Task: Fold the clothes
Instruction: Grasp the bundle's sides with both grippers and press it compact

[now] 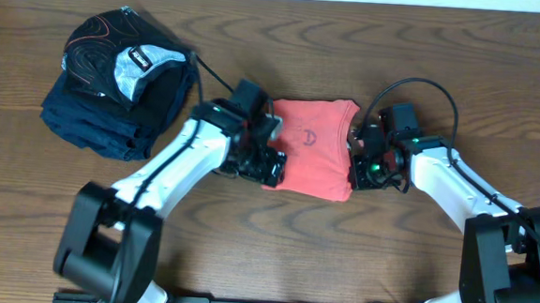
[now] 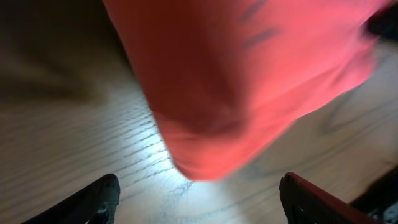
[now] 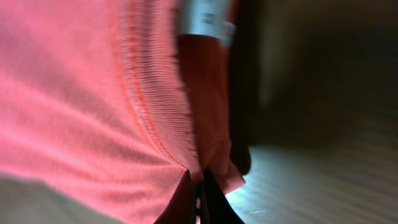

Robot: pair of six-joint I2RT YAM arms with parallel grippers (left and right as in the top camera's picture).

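Overhead view is showing the coral-red T-shirt (image 1: pixel 313 147) lying on the bench (image 1: pixel 273 255) as a compact, roughly rectangular bundle with a small dark mark on its upper face. It is sitting directly between the two arms.

Left end effector (image 1: pixel 262 162) is standing at the shirt's left edge. In the left wrist view its fingers (image 2: pixel 102 198) are spread wide apart and released, gripping nothing. A rounded corner of the shirt (image 2: pixel 249 81) is hanging ahead of them, over bare wood grain.

Right end effector (image 1: pixel 358 166) is pressing against the shirt's right edge. In the right wrist view its fingers (image 3: pixel 200 202) are clenched together on a ribbed seam of the shirt (image 3: pixel 93 106), with fabric gathering down into the pinch. A white label is showing near the top of that seam; its print is too blurred to read.

Well apart from the shirt, beyond its left side, a pile of dark garments (image 1: pixel 103 113) is resting on the bench, with a grey-white patterned piece (image 1: pixel 136 65) lying on top.
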